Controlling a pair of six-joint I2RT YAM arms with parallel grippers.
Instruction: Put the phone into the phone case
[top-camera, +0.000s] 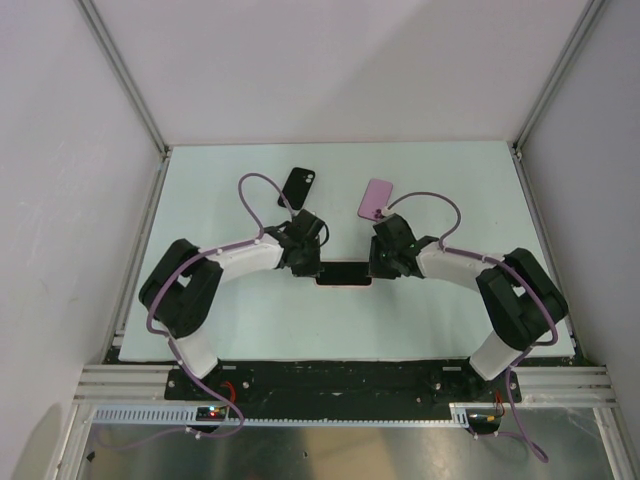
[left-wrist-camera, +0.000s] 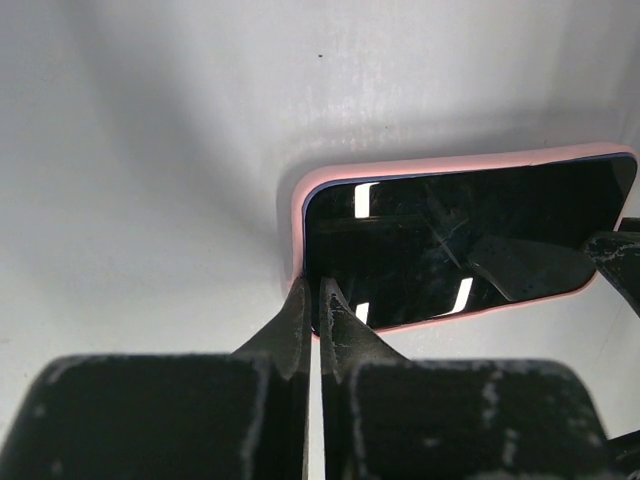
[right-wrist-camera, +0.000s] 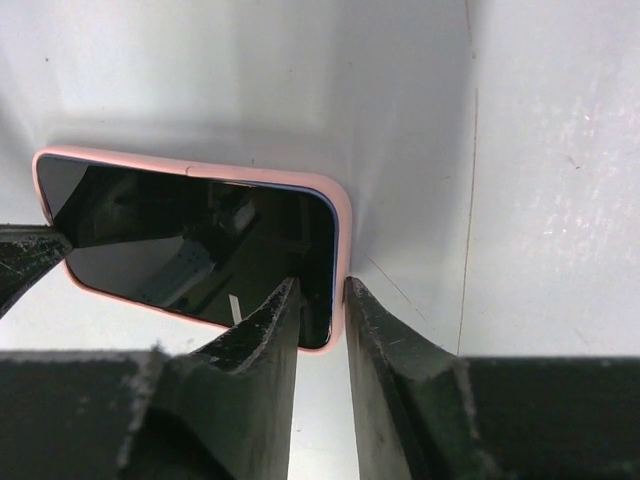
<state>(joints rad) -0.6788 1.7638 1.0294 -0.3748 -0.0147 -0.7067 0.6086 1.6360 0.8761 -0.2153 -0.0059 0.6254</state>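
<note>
Phone (left-wrist-camera: 450, 240): we see it screen-up inside the pink phone case (left-wrist-camera: 297, 215), lying between the two sets of fingers.
Left gripper (left-wrist-camera: 316, 300): nearly closed, tips at the corner rim.
Right gripper (right-wrist-camera: 322, 300): narrow, astride the end rim.
Risk: we judge that uneven pulling could peel the rim and unseat a corner.

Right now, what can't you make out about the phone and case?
- Left wrist: left fingers cover the pink silicone case corner; pinching it or not, unclear.
- Right wrist: right fingers hide the rim; dark-screened phone seating unclear.
- Top external: black rectangular slab, lilac slab too small: phone or case.
</note>
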